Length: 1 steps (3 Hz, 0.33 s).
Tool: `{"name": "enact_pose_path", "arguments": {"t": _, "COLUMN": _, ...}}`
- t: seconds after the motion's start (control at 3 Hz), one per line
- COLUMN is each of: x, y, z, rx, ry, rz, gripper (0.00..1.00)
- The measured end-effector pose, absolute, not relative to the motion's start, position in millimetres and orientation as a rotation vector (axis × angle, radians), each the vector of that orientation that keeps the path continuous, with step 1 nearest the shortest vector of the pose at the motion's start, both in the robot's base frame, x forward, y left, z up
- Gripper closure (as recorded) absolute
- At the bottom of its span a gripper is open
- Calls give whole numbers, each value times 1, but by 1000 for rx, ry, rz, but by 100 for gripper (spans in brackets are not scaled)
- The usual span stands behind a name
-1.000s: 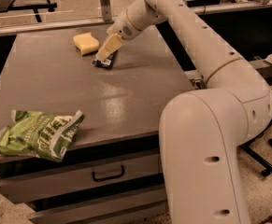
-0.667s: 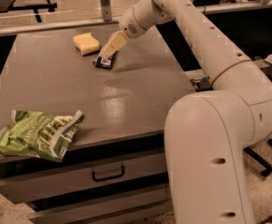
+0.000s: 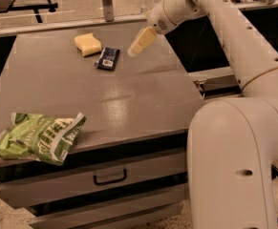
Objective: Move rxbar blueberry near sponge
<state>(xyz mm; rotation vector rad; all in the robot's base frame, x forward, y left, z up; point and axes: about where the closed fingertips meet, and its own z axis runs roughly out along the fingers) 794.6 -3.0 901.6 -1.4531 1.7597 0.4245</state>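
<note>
- The rxbar blueberry (image 3: 107, 58) lies on the worktop (image 3: 129, 104), just beside the sponge (image 3: 88, 44), at its 4 o'clock.
- The gripper (image 3: 134, 50) is at the bar's 3 o'clock, apart.
- The chip bag (image 3: 36, 136) is at the worktop's 7 o'clock.

rxbar blueberry (image 3: 107, 58) flat, just beside sponge (image 3: 88, 44) | end effector (image 3: 133, 50) right of both, apart

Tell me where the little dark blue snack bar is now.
In the camera view, the rxbar blueberry lies far back on the table, just right of the sponge; the gripper hangs slightly to its right, apart from it.
</note>
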Motion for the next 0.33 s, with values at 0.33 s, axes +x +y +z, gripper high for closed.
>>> {"name": "enact_pose_path", "arguments": {"t": 0.33, "x": 794, "y": 0, "z": 897, "rx": -1470, "ry": 1755, "rz": 429, "gripper": 0}}
